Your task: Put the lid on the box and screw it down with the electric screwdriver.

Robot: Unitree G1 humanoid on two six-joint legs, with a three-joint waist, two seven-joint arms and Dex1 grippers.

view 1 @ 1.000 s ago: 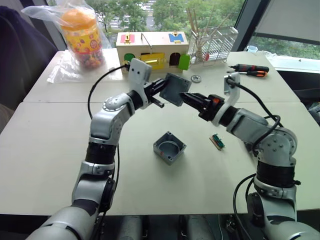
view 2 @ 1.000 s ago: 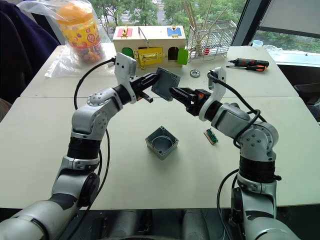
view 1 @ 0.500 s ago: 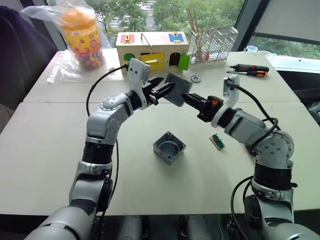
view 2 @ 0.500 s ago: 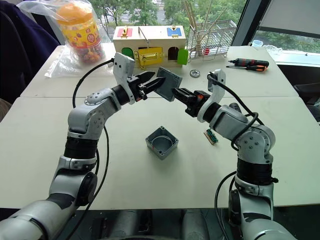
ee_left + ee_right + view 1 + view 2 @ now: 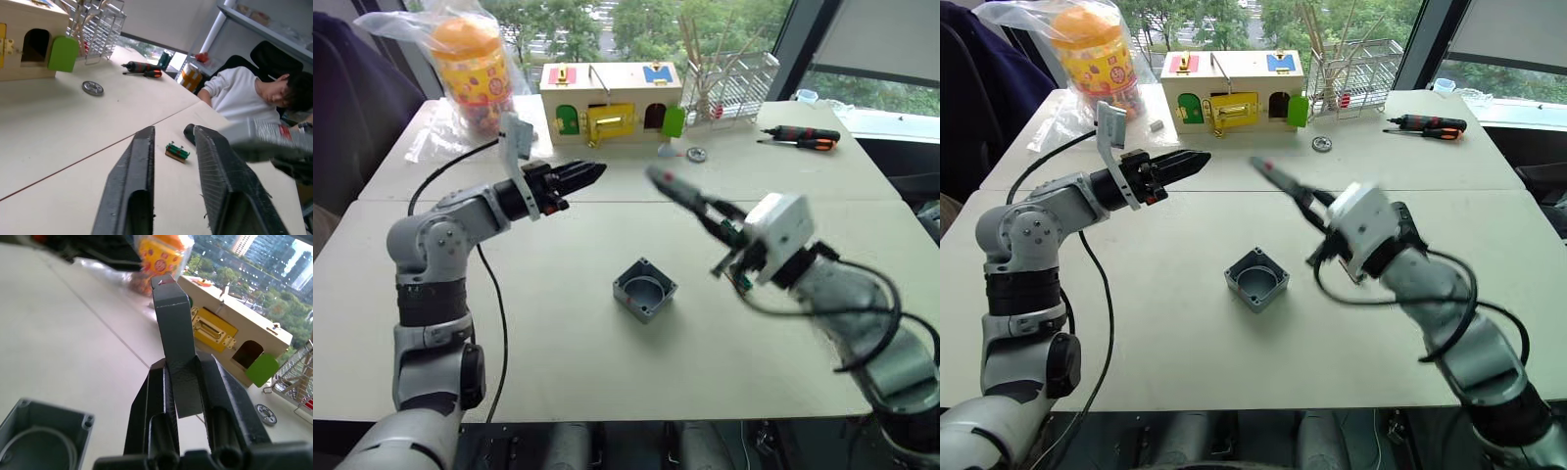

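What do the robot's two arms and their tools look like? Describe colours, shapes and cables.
Both arms are silver-grey rounded segments with black joints and loose black cables. Each wrist carries a white block. The left tool and right tool each have two tapered black fingers, ribbed inside.

The grey lid point(image 5: 173, 340) stands on edge, pinched in the right tool point(image 5: 181, 369) above the table point(image 5: 558, 323), where the open grey box point(image 5: 645, 289) sits upward-facing, a screwdriver point(image 5: 800, 133) lying far back.

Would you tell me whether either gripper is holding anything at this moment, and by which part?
The right gripper pinches the lid edge-on by its lower end, above the open box. The left gripper holds nothing.
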